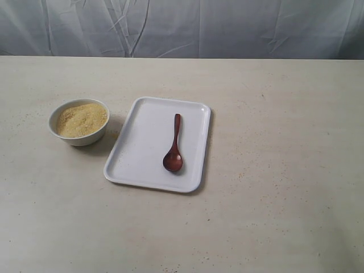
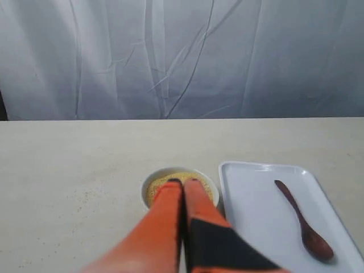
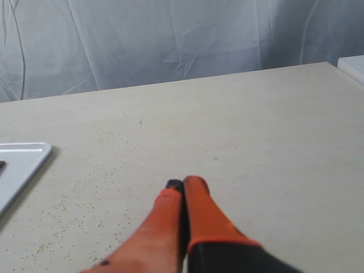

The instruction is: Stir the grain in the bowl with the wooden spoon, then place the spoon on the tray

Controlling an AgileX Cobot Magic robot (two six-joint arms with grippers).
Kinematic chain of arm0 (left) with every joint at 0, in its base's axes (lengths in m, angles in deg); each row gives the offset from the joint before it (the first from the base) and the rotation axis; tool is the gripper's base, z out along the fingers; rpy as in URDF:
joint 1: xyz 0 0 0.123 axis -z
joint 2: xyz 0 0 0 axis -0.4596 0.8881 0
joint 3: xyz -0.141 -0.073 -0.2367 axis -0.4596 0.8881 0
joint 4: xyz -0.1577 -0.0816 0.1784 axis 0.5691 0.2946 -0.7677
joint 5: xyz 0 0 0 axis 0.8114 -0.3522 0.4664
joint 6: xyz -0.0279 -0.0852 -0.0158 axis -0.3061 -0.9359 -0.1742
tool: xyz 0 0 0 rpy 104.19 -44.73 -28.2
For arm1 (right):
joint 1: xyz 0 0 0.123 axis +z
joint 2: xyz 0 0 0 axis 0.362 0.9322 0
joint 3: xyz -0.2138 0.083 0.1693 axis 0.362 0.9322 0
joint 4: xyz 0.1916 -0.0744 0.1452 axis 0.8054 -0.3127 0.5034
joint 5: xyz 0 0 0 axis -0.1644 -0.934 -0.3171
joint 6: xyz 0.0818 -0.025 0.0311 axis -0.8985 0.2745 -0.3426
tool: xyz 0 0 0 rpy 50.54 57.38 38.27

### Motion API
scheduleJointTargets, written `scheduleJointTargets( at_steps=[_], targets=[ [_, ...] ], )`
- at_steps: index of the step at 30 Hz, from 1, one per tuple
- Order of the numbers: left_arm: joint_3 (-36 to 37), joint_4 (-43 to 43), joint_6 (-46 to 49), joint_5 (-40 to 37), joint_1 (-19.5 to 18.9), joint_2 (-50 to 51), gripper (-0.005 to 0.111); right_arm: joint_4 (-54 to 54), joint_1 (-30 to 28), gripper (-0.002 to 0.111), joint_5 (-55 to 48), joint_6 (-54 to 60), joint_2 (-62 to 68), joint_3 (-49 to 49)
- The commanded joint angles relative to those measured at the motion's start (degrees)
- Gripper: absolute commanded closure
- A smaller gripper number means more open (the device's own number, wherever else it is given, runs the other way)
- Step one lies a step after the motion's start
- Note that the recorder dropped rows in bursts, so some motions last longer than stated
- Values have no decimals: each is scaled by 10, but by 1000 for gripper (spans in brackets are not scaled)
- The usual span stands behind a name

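While grain (image 1: 81,118) fills bowl (image 1: 80,140), spoon (image 1: 174,150) lies on tray (image 1: 141,145).

Orange fingers (image 2: 165,222) — black-tipped

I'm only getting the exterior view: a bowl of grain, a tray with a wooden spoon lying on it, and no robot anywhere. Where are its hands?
Observer: Both are outside your frame. The left wrist view shows the left gripper with its orange jaws pressed together, holding nothing, pointing toward the bowl.
Operator: And the other one?
Observer: The right gripper is shut and empty too. It is over the table, with just a corner of the tray at the edge of its view.
Operator: So is either hand near the spoon?
Observer: Neither touches it. In the left wrist view the wooden spoon lies on the tray, well apart from the left gripper.
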Motion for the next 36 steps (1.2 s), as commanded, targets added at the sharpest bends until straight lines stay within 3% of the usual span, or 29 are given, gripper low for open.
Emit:
scheduleJointTargets(
  at_steps=[1,12,14,26,31,36],
  targets=[
    [87,2,-2,93,20,-55,107,0,2,108,5,1,-3,1],
    [235,-31,-2,181,22,-95,107,0,2,108,5,1,-3,1],
    [238,-31,-2,203,22,-95,107,0,2,108,5,1,-3,1],
    [238,-115,-1,167,21,-95,107,0,2,108,5,1,-3,1],
    [238,-115,-90,167,21,-95,107,0,2,108,5,1,-3,1],
    [238,-125,-91,172,21,-95,107,0,2,108,5,1,-3,1]
  ],
)
